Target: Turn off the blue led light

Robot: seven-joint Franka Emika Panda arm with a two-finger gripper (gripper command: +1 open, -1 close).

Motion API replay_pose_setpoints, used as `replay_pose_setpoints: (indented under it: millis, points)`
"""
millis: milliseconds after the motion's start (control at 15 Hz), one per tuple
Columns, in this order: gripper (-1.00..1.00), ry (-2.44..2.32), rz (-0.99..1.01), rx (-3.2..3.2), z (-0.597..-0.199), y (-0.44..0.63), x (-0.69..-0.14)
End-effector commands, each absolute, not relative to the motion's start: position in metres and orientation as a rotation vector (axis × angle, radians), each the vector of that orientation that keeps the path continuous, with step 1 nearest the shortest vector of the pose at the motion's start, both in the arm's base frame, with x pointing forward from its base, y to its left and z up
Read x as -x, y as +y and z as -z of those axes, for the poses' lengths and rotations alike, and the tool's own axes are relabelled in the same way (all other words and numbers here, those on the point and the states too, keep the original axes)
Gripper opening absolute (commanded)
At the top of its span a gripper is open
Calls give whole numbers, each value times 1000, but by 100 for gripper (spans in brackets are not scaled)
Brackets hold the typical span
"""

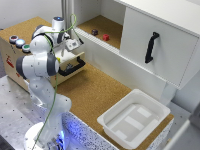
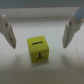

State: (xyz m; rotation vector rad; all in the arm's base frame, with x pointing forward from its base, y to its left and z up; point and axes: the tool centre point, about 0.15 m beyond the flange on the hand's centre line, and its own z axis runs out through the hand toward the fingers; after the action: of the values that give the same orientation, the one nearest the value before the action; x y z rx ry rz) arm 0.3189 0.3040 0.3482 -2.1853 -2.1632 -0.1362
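Gripper (image 2: 40,29) fingers spread wide apart in the wrist view, two pale blurred prongs straddling a small yellow cube (image 2: 39,50) with a dark T-like mark, touching nothing. In the exterior view the gripper itself shows partly to the right of the white Panda arm (image 1: 39,60). Over to the round silvery-rimmed blue led light (image 1: 20,43): it sits on top of the wooden box (image 1: 12,62) at the exterior view's left, between the red-centred button (image 1: 13,38) and the green-centred button (image 1: 26,48), all tiny and soft. Outward, cork tabletop (image 1: 95,92), black drawer handle (image 1: 73,68), white plastic tray (image 1: 134,118).
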Motion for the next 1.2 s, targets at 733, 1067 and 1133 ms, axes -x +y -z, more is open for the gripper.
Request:
replay_pose_setpoints:
  millis: [733, 1067, 1133]
  points:
    - [100, -2412, -285, 2198, -494, 397, -275]
    - [100, -2348, -321, 2306, -530, 434, -233]
    - [100, -2316, -299, 2341, -536, 440, -224]
